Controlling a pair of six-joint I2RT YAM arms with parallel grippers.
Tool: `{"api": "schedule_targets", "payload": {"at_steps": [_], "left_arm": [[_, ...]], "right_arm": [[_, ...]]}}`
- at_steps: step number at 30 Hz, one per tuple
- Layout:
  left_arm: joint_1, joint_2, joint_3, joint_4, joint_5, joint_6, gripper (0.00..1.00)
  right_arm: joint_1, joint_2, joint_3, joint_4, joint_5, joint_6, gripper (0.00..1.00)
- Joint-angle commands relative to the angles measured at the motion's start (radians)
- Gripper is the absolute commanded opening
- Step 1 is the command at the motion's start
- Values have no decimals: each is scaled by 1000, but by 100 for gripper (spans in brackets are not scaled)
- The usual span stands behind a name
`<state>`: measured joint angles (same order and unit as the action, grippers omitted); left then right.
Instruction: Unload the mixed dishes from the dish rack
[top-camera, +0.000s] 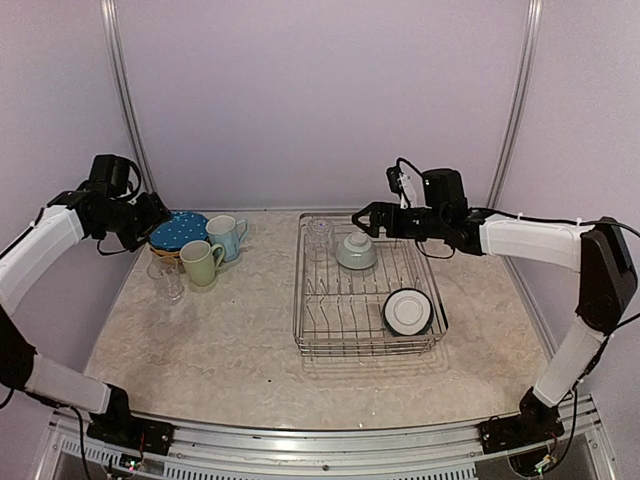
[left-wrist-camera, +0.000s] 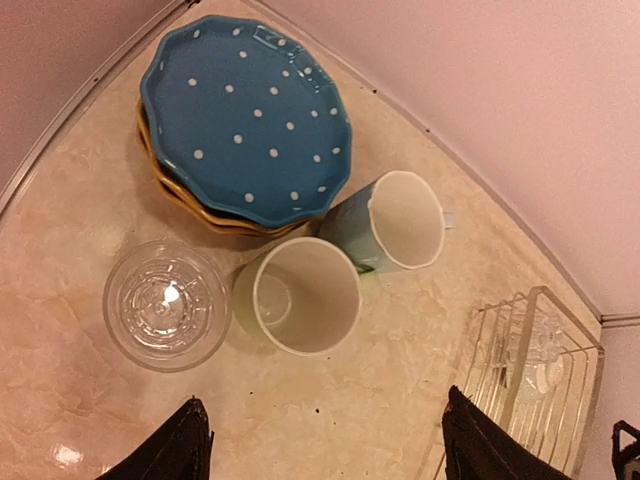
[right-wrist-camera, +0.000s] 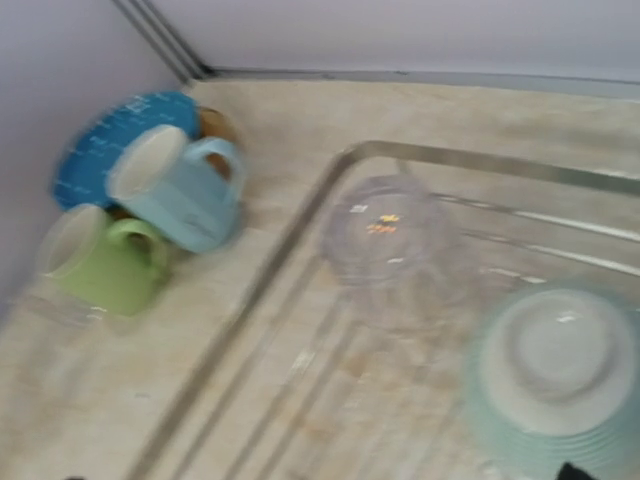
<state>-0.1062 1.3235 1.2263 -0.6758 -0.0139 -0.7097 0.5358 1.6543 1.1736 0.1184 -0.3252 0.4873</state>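
Listing what we see: left gripper jaws wide, empty; beyond them blue dotted plate flat, pale green mug, light blue mug and clear glass mouths up. Right gripper wide, empty; below, dish rack, long axis front-to-back; marbled table, lilac walls.

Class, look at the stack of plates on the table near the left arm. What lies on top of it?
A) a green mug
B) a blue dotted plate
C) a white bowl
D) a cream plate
B: the blue dotted plate lies on top, with the rims of yellow plates showing under its edge.
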Motion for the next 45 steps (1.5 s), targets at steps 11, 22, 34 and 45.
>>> {"api": "schedule_targets", "payload": {"at_steps": [11, 22, 34, 45], "left_arm": [[-102, -76, -47, 124, 139, 34, 89], [-234, 5, -16, 110, 134, 56, 96], [-269, 32, -1, 94, 115, 77, 97], [-275, 36, 0, 93, 119, 72, 97]], "right_arm": [[55, 362, 410, -284, 193, -262, 100], [101, 612, 704, -310, 253, -346, 100], [132, 825, 978, -415, 318, -367, 87], [134, 751, 935, -421, 318, -370, 35]]}}
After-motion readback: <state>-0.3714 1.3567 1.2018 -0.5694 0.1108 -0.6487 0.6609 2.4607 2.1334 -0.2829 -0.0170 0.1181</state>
